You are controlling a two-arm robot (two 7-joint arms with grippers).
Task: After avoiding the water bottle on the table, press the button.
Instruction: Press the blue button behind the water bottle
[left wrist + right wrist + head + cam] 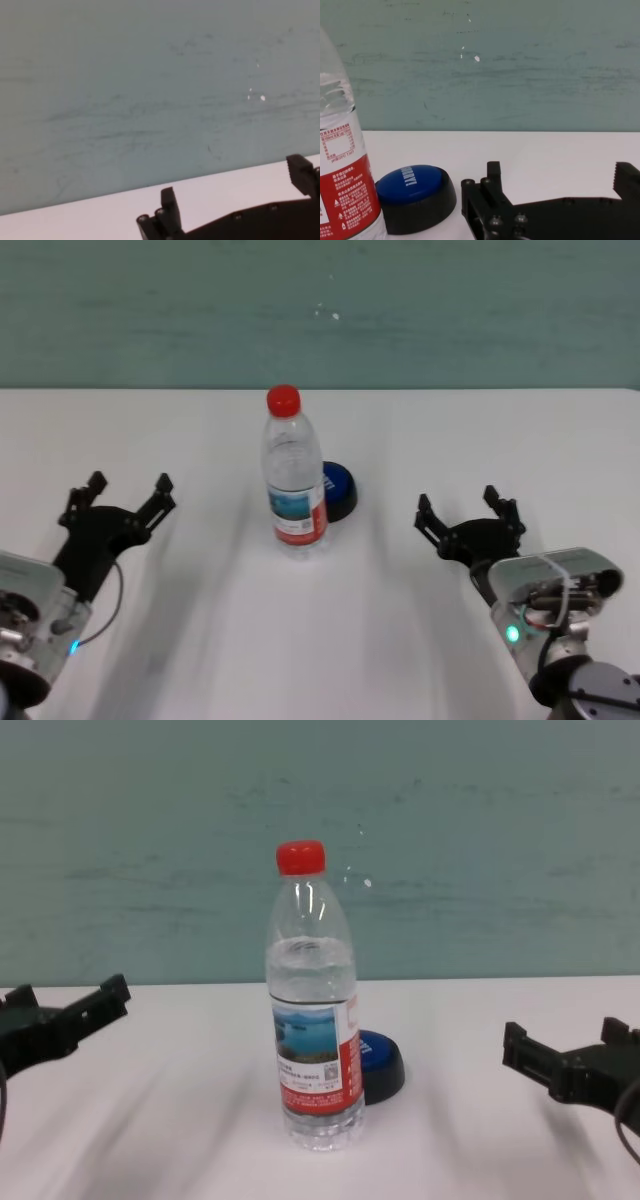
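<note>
Head view: left gripper (128, 487), fingers spread wide, holding nothing, over the table (200, 640) well left of the water bottle (293, 475). Right gripper (467, 505), likewise spread and bare, right of the button (339, 490); open tabletop lies between.

Chest view: bottle upright, red cap, standing before the button and hiding its left part, possibly touching.

Right wrist view: blue dome, black base, beside the bottle.

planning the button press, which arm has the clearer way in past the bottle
Right. The button sits behind the water bottle, peeking out on the right pincer side. The left pincer has the bottle in its way.
</note>
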